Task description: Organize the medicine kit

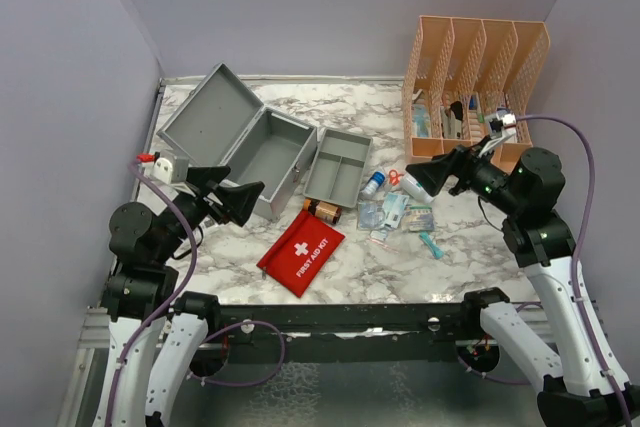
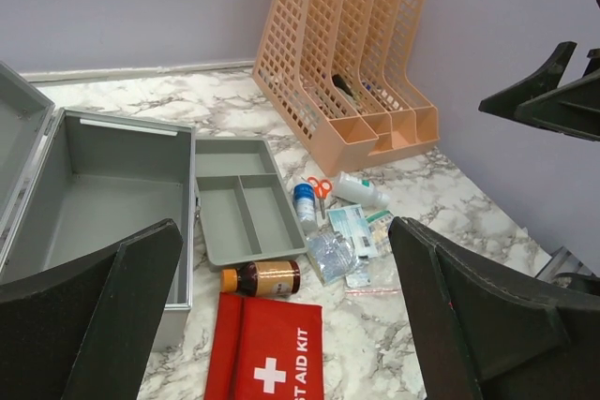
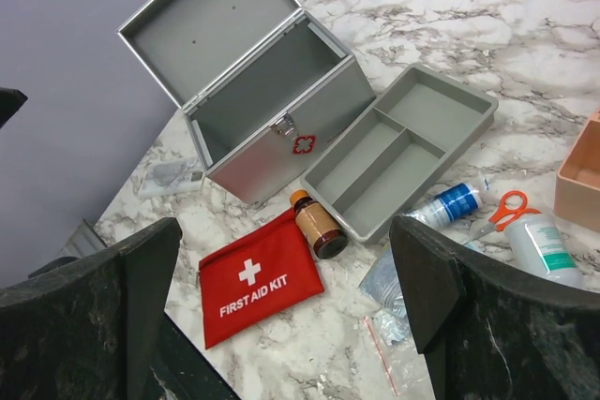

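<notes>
At the left of the overhead frame the left gripper (image 1: pixel 243 183) hangs with its jaws spread apart, holding nothing, just in front of the medicine kit (image 1: pixel 262 147). The kit stands upper left of centre on the marble table (image 1: pixel 380 107), its lid thrown back. The grey tray (image 1: pixel 338 164) lies out just right of the case. Below it sit a brown bottle (image 1: pixel 325 211) and a red pouch (image 1: pixel 302 252). Loose packets (image 1: pixel 395 212) lie mid-frame. The right gripper (image 1: pixel 415 179), jaws likewise apart and empty, hovers near them, below the peach organizer (image 1: pixel 475 77).
</notes>
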Robot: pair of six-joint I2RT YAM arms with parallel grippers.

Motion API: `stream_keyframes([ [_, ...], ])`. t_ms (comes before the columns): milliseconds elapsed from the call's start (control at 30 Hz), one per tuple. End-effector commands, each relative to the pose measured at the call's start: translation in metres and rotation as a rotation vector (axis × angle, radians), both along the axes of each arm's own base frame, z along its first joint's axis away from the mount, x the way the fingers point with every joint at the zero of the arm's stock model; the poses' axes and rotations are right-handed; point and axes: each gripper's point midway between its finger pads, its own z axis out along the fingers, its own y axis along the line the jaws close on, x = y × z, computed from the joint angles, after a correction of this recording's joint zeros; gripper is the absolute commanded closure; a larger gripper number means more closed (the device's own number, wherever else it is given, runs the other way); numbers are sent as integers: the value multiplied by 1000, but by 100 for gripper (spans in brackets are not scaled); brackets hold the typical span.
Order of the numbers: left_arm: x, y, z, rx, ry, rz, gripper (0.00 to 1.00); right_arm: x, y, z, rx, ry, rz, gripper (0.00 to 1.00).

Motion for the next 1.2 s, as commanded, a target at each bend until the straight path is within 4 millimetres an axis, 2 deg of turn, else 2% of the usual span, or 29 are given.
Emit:
stream_keyframes([
  [0,-1,1,6,3,-34,6,1,0,-6,5,-7,-9,-38,5],
  [233,8,-11,-21,16,56,-67,1,4,-8,-5,13,37,-68,5],
  [367,7,-22,-41,17,110,-142,1,2,8,-20,28,68,44,7],
  [567,6,-33,-83,-25,261,-210,1,7,27,-69,86,228,154,14],
  [667,9,-34,-104,-66,354,-193,2,12,32,-100,165,361,103,20],
  [767,13,-33,-117,-81,398,-172,4,6,52,-135,177,466,78,24],
  [900,18,-32,-121,-90,408,-145,5,-8,90,-166,94,540,90,25],
  [1167,23,-30,-125,-101,429,-116,9,-36,131,-228,-22,691,76,29],
])
